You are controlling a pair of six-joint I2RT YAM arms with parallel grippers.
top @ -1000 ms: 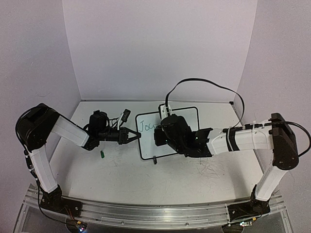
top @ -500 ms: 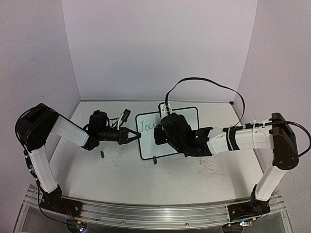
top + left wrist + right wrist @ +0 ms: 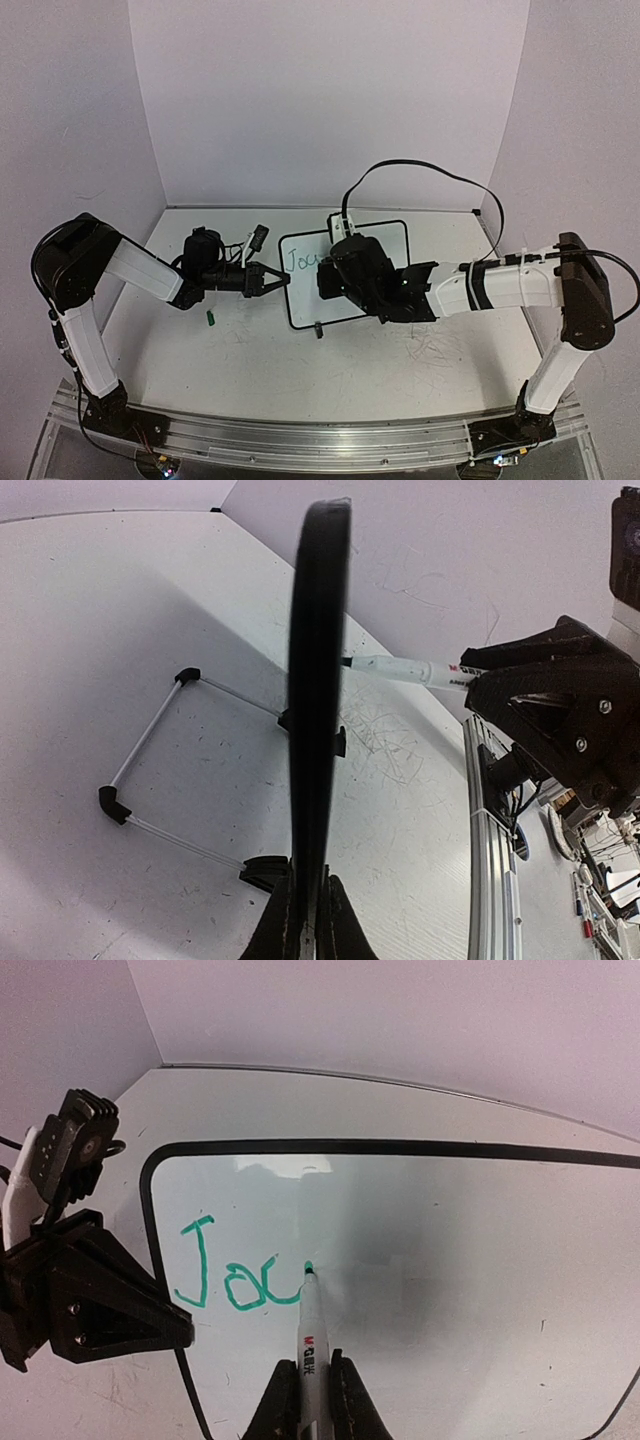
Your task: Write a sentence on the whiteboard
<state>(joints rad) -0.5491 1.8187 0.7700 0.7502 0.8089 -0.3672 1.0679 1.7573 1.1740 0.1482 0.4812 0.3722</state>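
Clamps left gripper (image 3: 305,925) narrow on left edge of whiteboard (image 3: 450,1260), propped mid-table (image 3: 250,350). Pinches green marker (image 3: 312,1340) in right gripper (image 3: 312,1378), tip touching board face. Reads "Jo" plus a part-formed letter in green sentence (image 3: 235,1278), upper left of board.

The near counter (image 3: 260,375) lies open; the whiteboard (image 3: 300,298), left claw (image 3: 283,281), right claw (image 3: 305,1385) with marker (image 3: 309,1330) and a small green object (image 3: 211,318) block the middle.
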